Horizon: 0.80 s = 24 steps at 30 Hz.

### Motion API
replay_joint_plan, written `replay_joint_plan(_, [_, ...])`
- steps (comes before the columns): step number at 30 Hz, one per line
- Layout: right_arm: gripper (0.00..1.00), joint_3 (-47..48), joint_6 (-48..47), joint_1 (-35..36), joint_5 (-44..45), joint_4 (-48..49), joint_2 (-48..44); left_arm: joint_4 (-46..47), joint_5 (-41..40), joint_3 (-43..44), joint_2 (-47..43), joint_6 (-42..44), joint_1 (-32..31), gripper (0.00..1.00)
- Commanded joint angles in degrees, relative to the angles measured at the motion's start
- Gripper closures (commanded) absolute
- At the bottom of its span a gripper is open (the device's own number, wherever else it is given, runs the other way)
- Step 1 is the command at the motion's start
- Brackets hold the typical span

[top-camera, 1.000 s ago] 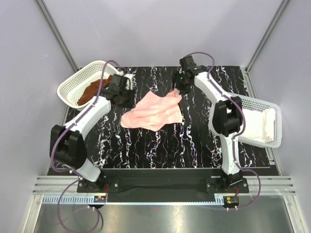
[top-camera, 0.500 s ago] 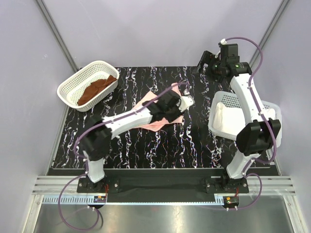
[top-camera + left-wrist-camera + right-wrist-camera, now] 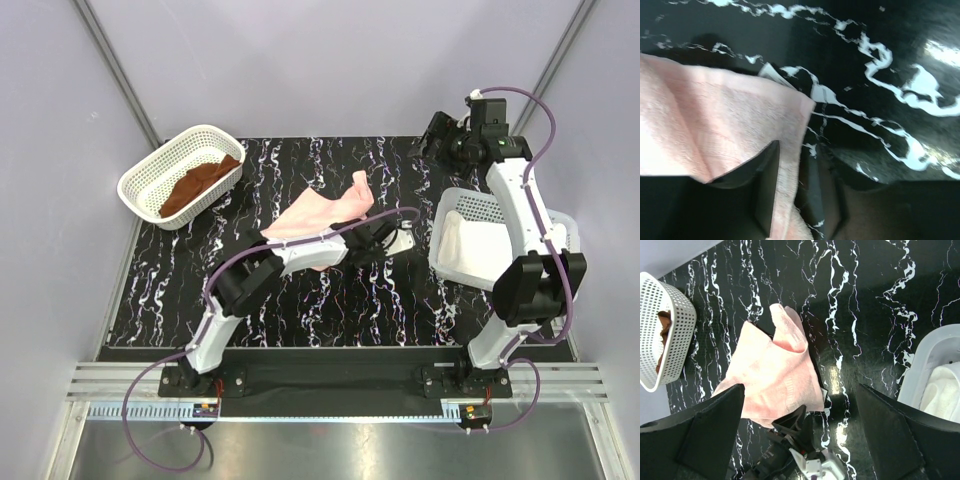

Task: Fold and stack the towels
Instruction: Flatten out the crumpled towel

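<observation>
**Pink towel** [image 3: 315, 215]: lying rumpled on the table [image 3: 300, 300], with one corner curling upward.

- **Left tool** [image 3: 792, 160]: closing around the towel's hem, not yet gripping it, the cloth spreading away to that tool's left.
- **Right tool** [image 3: 800, 387]: hovering spread wide and empty, the towel lying below and ahead of it.
- **Handling, as judged:** light, soft and limp; likely sagging and bunching wherever nothing is supporting it, and unlikely to be slipping.
- **Where to take hold:** by the corners or along the hemmed edge, gripping at two points well apart.

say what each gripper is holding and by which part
Left gripper: nothing yet, fingers still open around the pink towel's edge beside a corner. Right gripper: nothing, jaws wide open.
</observation>
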Motion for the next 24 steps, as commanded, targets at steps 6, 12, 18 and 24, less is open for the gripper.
replay_joint_plan(6, [0.00, 0.0, -0.4, -0.8, -1.4, 2.2, -3.8, 2.6, -6.1, 3.2, 1.9, 1.7, 0.1, 0.99])
replay_joint_plan(12, [0.04, 0.0, -1.6, -0.7, -2.1, 2.2, -3.0, 6.4, -5.4, -2.9, -11.2, -3.5, 0.5, 1.00])
replay_joint_plan(18, [0.05, -2.6, -0.6, -0.7, -5.4, 3.9, -2.1, 6.0, 2.3, -9.5, -25.4, -16.5, 5.1, 1.00])
replay_joint_plan(24, [0.13, -5.8, -2.2, 2.2, -7.6, 2.4, 6.3, 3.7, 6.1, -12.3, -27.7, -23.6, 9.5, 1.00])
